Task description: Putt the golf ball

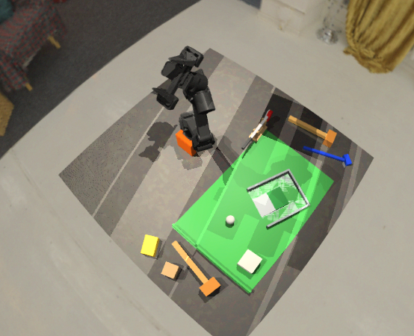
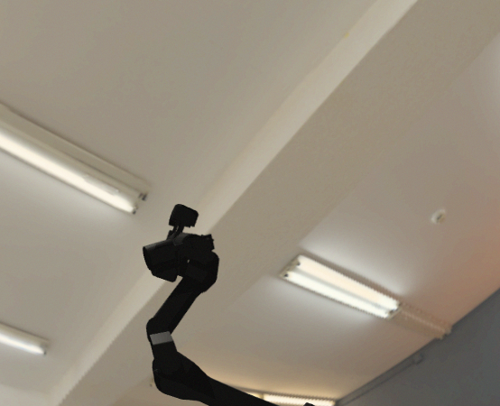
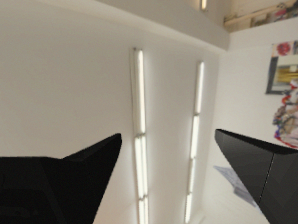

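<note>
My gripper (image 1: 163, 75) (image 3: 167, 135) is open and empty, raised high and turned away from the green mat (image 1: 207, 214). The red putter (image 1: 270, 115) shows a red end and a pale shaft; it leans over a small tan stand (image 1: 258, 134) at the mat's back corner, well away from the gripper. The white golf ball (image 1: 230, 219) rests on the mat in front of the ramp. The pale ramp (image 1: 262, 204) leads to a dark green raised square (image 1: 278, 198) inside a grey rail (image 1: 299, 187). The wrist view shows only ceiling and walls between the fingers.
An orange block (image 1: 184, 142) sits by the arm base. A white block (image 1: 249, 261) stands on the mat. A yellow block (image 1: 150, 246), a tan block (image 1: 170, 270) and an orange mallet (image 1: 210, 286) lie in front. Another mallet (image 1: 311, 128) and a blue club (image 1: 326, 154) lie at the right.
</note>
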Robot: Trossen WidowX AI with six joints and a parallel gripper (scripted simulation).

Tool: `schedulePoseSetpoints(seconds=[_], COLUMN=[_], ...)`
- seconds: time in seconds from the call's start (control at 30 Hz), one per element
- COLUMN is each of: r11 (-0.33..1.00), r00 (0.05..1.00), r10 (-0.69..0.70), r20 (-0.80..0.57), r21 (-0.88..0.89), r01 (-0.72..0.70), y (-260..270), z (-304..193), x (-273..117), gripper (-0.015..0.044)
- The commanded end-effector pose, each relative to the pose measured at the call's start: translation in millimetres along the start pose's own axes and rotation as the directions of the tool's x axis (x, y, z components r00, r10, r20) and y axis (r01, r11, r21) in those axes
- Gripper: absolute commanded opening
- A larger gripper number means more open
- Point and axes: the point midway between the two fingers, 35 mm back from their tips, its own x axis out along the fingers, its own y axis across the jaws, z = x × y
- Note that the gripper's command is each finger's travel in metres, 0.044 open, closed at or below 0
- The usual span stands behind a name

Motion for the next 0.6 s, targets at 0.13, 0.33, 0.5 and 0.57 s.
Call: schedulePoseSetpoints(seconds=[0.13, 0.33, 0.5, 0.57], r11=[0.966, 0.885, 0.765, 0.711], r00=[0.935, 0.83, 0.675, 0.607], r10=[0.212, 0.357, 0.494, 0.541], r20=[0.283, 0.429, 0.549, 0.582], r21=[0.083, 0.129, 0.096, 0.07], r01=[-0.244, -0.447, -0.637, -0.7], y=[50, 90, 130, 145], z=[113, 171, 220, 234], x=[-13, -44, -92, -114], gripper=[0.044, 0.044, 0.044, 0.044])
